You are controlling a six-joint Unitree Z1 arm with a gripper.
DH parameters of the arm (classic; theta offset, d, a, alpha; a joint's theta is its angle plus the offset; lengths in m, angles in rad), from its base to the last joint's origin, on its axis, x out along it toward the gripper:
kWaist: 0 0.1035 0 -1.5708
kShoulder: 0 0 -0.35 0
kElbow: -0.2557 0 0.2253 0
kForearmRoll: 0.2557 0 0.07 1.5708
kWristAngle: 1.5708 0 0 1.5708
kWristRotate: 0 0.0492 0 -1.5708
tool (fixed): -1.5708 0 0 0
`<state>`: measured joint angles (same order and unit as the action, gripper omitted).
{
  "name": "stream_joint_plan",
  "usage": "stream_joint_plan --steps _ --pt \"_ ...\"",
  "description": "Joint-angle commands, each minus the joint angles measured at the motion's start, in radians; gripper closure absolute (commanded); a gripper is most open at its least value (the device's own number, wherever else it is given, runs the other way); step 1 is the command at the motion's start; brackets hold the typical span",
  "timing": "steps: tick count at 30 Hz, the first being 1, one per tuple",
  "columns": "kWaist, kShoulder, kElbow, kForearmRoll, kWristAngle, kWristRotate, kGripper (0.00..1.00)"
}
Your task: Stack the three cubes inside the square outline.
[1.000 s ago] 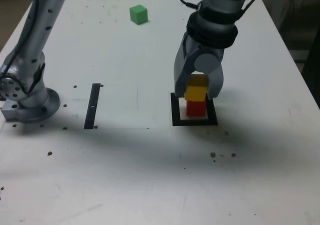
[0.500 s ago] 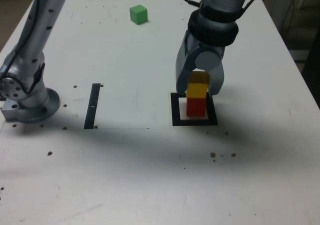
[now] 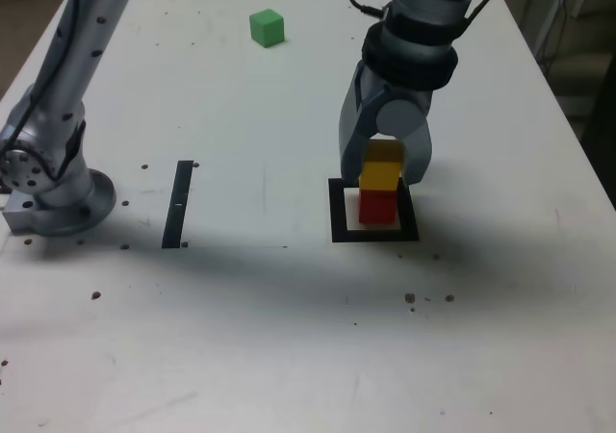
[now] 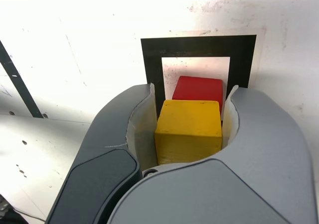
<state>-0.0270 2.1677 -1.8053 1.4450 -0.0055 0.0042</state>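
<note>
Exterior view: green cube (image 3: 267, 27) is sitting far back on the table (image 3: 289, 337), well apart from the rest. Black strip (image 3: 179, 203) is lying toward the exterior view's left, near the arm's base (image 3: 53, 197). Yellow cube (image 3: 380, 175) is resting on red cube (image 3: 378, 207) inside the square outline (image 3: 373, 233). Gripper (image 3: 384, 164) is pointing down, straddling the yellow cube.

Wrist view: jaws are flanking the yellow cube (image 4: 189, 131) closely; a thin gap is showing on one side, so grip can't be confirmed. Red cube (image 4: 198, 89) is showing beneath it, within the outline (image 4: 199, 47).
</note>
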Motion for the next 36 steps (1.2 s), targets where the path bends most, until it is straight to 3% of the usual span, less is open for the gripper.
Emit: stream_joint_plan --steps 1,11,17,19,29,36 --pt "0.001 0.004 0.005 -0.002 -0.006 0.004 0.48" --pt "0.001 0.008 0.029 -0.028 -0.013 0.012 0.30" --pt "0.001 0.010 0.042 -0.035 -0.010 0.010 0.05" --pt "0.001 0.006 0.045 -0.031 -0.008 0.008 0.01" --pt "0.001 -0.093 0.052 0.011 0.013 0.009 0.00" --pt "0.059 -0.227 0.045 0.073 0.068 0.050 0.00"
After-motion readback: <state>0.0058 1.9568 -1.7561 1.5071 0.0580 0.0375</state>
